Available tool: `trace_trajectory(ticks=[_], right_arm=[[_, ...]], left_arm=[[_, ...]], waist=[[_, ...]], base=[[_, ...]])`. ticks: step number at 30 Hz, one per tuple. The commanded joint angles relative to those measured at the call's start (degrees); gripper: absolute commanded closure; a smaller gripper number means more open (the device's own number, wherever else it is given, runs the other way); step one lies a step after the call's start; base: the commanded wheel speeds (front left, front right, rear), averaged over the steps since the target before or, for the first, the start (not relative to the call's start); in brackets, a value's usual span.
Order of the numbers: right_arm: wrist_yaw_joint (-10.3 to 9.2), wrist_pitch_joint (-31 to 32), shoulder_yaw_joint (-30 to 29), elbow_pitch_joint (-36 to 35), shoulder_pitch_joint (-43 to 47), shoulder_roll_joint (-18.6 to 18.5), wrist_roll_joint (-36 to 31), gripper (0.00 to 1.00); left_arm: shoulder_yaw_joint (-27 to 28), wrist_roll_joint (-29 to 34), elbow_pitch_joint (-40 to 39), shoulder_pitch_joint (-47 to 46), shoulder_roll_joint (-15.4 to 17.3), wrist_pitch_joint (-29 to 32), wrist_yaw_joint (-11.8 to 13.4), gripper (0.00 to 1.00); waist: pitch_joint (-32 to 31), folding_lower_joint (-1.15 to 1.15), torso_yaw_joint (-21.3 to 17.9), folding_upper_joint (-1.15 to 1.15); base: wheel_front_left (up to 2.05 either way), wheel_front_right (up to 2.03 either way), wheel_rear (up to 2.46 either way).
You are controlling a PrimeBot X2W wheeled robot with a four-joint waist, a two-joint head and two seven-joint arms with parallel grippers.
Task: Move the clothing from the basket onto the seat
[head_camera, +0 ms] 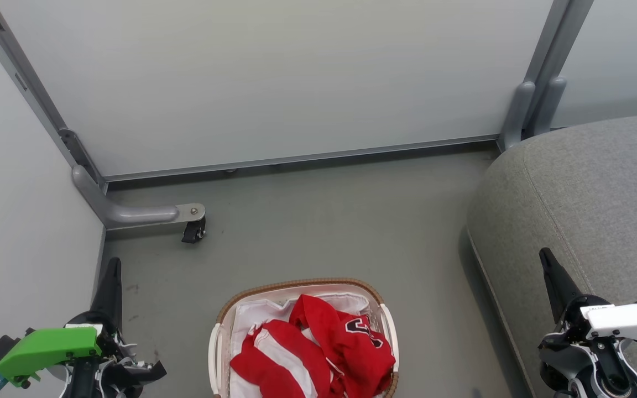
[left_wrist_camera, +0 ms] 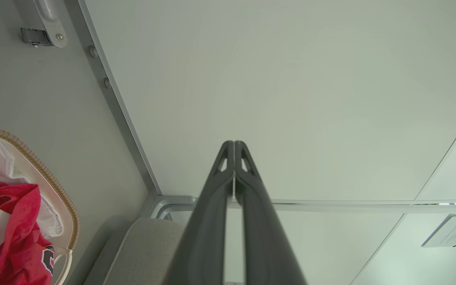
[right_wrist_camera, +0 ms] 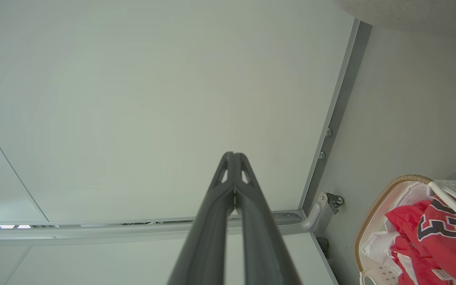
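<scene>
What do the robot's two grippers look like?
Each has two long dark tapering fingers with triangular cut-outs near the tips. The left gripper has a bright green wrist cover, the right gripper a white cover.

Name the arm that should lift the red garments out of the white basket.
Probably right. The right fingers hang shut by the large grey fabric seat, and the red lettered fabric garment lies on that side of the oval white plastic basket.
</scene>
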Motion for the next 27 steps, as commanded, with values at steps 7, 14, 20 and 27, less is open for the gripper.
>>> trace_trajectory(ticks=[7, 14, 20, 27], right_arm=[[-0.02, 0.13, -0.08, -0.19, -0.47, -0.33, 0.21, 1.00], [-0.02, 0.13, -0.08, -0.19, -0.47, -0.33, 0.21, 1.00], [0.00, -0.01, 0.04, 0.62, 0.35, 0.18, -0.01, 0.00], [-0.02, -1.34, 1.07, 1.89, 1.73, 0.65, -0.73, 0.00]], left_arm=[[0.11, -0.16, -0.08, -0.57, 0.39, 0.21, -0.27, 1.00], [0.11, -0.16, -0.09, -0.57, 0.39, 0.21, -0.27, 1.00], [-0.05, 0.01, 0.66, 0.23, -0.13, -0.02, 0.02, 0.00], [-1.65, 0.81, 1.69, 1.75, -0.38, -1.35, 0.07, 0.00]], waist=[[0.00, 0.00, 0.00, 0.00], [0.00, 0.00, 0.00, 0.00], [0.00, 0.00, 0.00, 0.00], [0.04, 0.00, 0.00, 0.00]], base=[[0.00, 0.00, 0.00], [0.00, 0.00, 0.00], [0.00, 0.00, 0.00], [0.00, 0.00, 0.00]])
